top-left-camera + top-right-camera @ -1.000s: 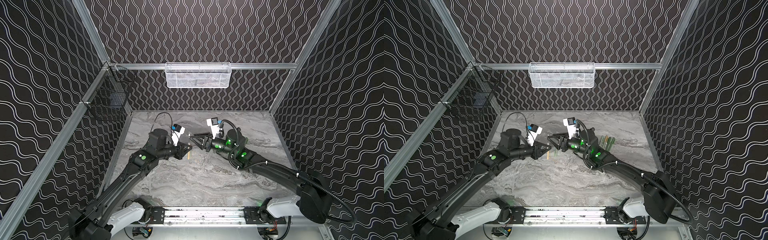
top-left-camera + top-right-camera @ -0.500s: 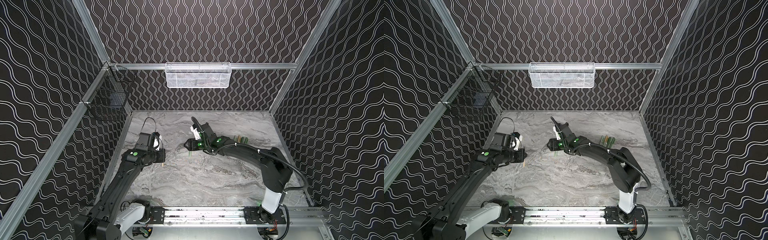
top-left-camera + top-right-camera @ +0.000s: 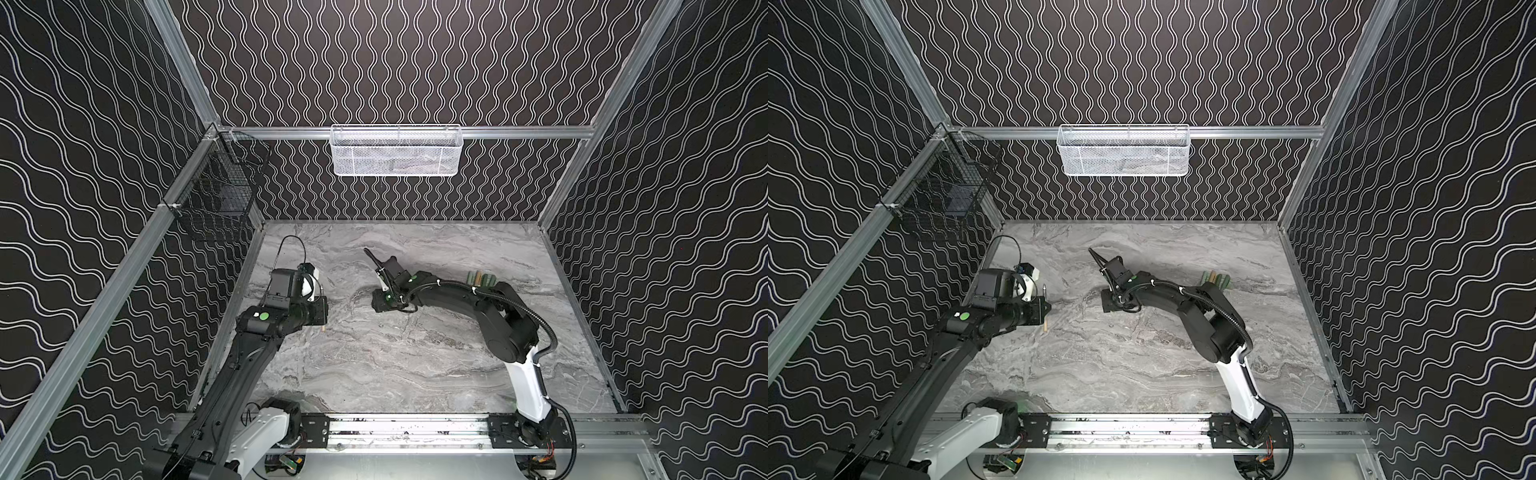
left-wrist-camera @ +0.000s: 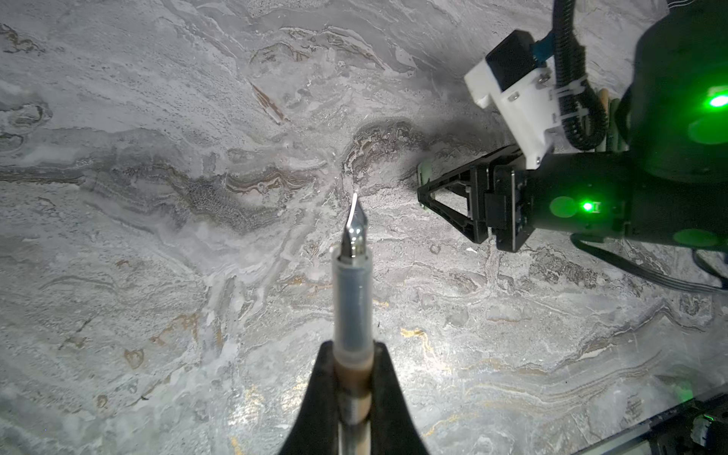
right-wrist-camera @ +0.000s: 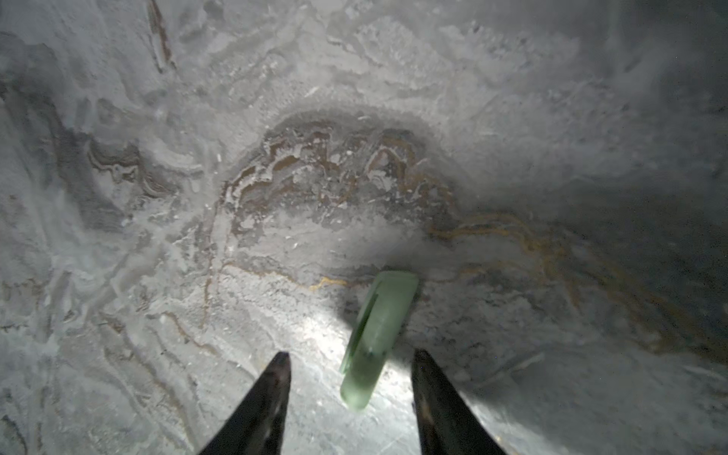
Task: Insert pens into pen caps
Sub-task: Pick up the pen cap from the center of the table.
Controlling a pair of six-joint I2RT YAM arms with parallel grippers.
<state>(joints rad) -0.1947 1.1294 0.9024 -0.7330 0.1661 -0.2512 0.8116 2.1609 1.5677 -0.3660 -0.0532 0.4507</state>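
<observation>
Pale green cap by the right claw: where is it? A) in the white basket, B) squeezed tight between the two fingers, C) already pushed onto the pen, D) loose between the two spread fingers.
D: the right wrist view shows the pale green cap free on the table, with a gap on either side to the right gripper's open fingers.

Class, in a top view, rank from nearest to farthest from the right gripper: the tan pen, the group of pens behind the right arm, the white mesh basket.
From the right gripper:
1. tan pen, toward the left side, held by the left gripper.
2. group of pens, lying behind the right arm.
3. white mesh basket, high on the back wall.
</observation>
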